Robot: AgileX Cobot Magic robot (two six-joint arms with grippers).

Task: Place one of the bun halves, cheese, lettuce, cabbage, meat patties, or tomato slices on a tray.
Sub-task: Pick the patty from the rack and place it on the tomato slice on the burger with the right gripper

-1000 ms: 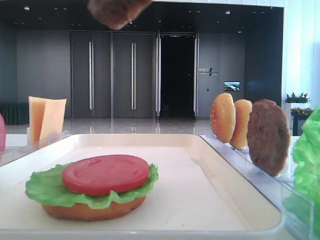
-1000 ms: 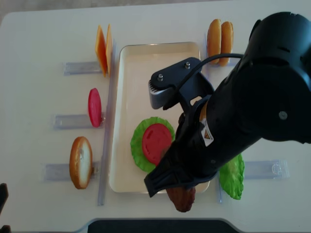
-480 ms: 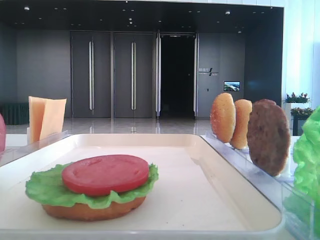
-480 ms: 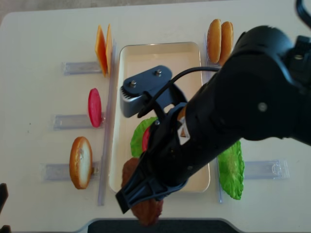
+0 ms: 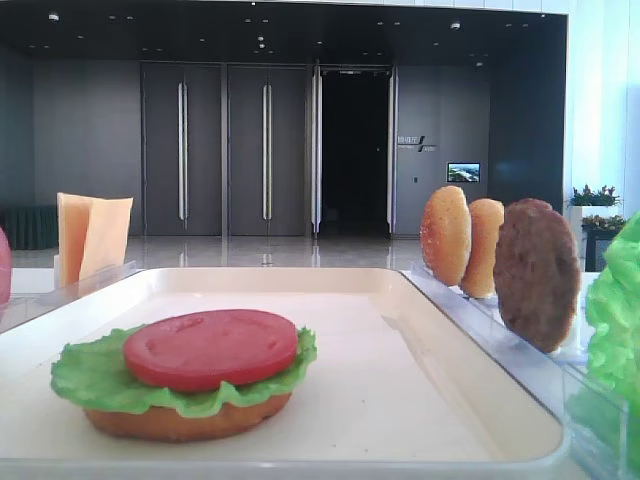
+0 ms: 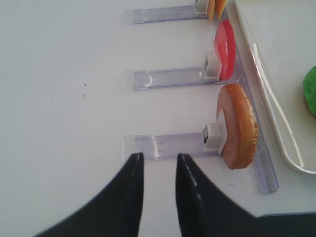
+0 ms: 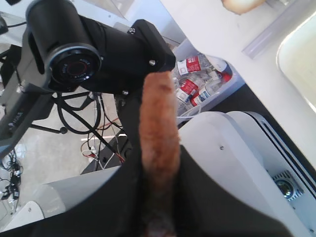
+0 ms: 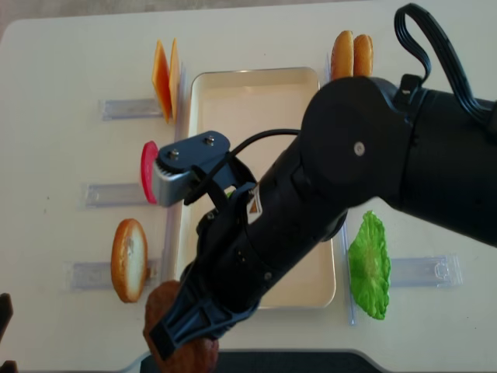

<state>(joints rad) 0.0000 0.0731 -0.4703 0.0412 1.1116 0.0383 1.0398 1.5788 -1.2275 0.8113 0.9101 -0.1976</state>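
Nearest the robot, at the front edge of the white tabletop (image 8: 62, 62), the right hand (image 8: 180, 336) reaches across to the left side and is clamped on a brown meat patty (image 8: 180, 342), gripped edge-on between its dark fingers (image 7: 207, 197) and held up off the tabletop. In the right wrist view that patty (image 7: 159, 143) stands upright in the grip, above the robot's base.

The left hand (image 6: 157, 173) hovers well above bare tabletop just in front of a clear plastic rack (image 6: 168, 146). Its two black fingers (image 6: 131, 187) stand a narrow gap apart with nothing between them.

Just beyond, that rack holds a golden bun half (image 6: 238, 126) on edge; the next rack carries a red tomato slice (image 6: 225, 55), and the farthest one the cheese slices (image 8: 164, 76).

To the right of these racks lies the cream tray (image 5: 420, 400). On it sits a flat bottom bun (image 5: 190, 420) with a green lettuce leaf (image 5: 90, 380) on top and a second tomato slice (image 5: 211, 348) resting on the leaf.

Right of the tray, another lettuce leaf (image 8: 370, 264) stands in a rack. Farther back a second patty (image 5: 537, 273) and two more bun halves (image 5: 447, 235) stand on edge.
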